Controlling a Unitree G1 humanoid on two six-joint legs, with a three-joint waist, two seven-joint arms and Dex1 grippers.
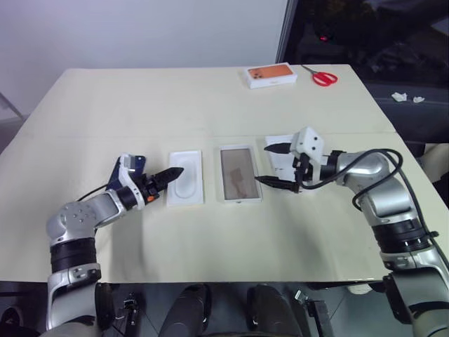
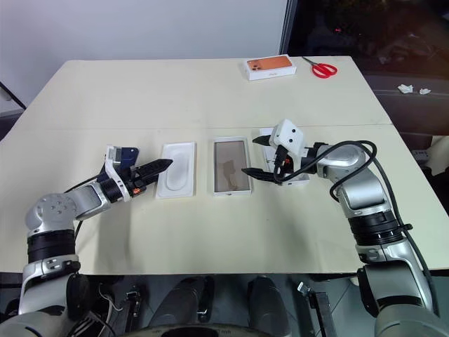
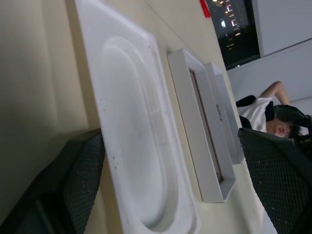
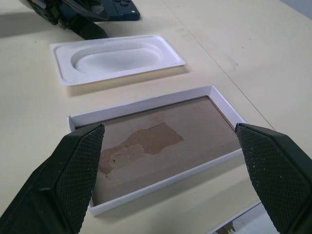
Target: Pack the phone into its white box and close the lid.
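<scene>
The white box [image 1: 240, 174] lies open near the middle of the desk [image 1: 210, 105], its tan-brown floor bare and scuffed. Just to its left, apart from it, lies a white insert [image 1: 186, 177] with an oval recess. Left of that insert, the left claw [image 1: 170, 175] points toward it, its black fingers close together in the head views but standing apart in its wrist view, holding nothing. The phone [image 1: 135, 166], dark navy, lies on the desk beside this claw's wrist, mostly hidden behind it. To the right of the white box, the right claw [image 1: 275, 164] hangs with its fingers spread wide and empty, one above the other, aimed at the box. The lid [image 2: 270, 151] lies on the desk under that claw, largely covered. Far behind the white box, near the desk's back edge, sit an orange-topped box [image 1: 270, 74] and red scissors [image 1: 322, 76].
</scene>
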